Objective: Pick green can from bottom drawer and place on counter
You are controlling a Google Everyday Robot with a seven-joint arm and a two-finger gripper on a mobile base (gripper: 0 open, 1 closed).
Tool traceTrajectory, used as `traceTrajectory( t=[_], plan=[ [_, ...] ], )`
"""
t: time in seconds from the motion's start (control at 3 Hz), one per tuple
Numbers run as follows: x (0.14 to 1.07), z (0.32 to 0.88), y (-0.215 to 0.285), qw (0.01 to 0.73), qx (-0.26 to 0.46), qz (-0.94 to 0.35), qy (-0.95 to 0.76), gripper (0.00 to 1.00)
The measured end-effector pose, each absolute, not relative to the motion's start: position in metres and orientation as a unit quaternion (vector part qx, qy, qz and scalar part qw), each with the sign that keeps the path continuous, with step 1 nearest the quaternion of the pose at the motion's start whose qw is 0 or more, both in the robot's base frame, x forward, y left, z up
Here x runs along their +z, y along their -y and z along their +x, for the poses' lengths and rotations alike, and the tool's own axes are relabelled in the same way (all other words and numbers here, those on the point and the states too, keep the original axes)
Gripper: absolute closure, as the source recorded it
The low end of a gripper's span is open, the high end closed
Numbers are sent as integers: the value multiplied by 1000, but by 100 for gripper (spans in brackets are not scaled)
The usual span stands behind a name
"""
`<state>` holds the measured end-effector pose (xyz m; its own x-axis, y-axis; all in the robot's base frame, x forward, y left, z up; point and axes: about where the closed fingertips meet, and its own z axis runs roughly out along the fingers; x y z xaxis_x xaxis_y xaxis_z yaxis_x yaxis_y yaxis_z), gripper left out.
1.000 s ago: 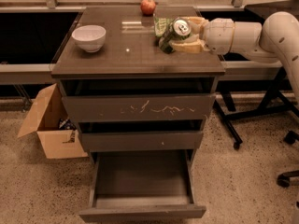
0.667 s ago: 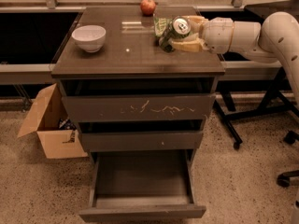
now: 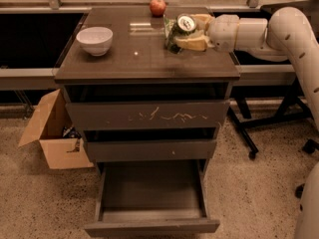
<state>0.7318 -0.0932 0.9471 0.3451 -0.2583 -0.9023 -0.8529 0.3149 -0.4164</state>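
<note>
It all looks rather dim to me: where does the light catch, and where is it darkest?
Camera view: warm, dim light. The counter carries pale reflections near its back and a bright speck mid-top. The green can has a gleaming silver top, beside the gripper at the counter's right rear. The open bottom drawer lies in shade.

My gripper (image 3: 187, 31) hangs over the right back part of the counter (image 3: 139, 66), fingers clamped on the green can (image 3: 186, 23), and my arm crosses the right edge, so that side is blocked. A snack bag (image 3: 170, 36) lies right against the can's left side. An apple (image 3: 157, 6) sits at the back edge and a white bowl (image 3: 94, 40) near the left back corner. Between bowl and bag the middle is bare, as is the whole strip along the front edge. Below it, the bottom drawer (image 3: 152, 195) stands pulled out, open from above.
</note>
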Motion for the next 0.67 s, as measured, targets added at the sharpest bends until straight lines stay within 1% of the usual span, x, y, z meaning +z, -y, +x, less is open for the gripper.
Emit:
traceTrajectory(
  t=[0.67],
  plan=[
    [948, 753, 78, 557, 261, -492, -616, 100]
  ],
)
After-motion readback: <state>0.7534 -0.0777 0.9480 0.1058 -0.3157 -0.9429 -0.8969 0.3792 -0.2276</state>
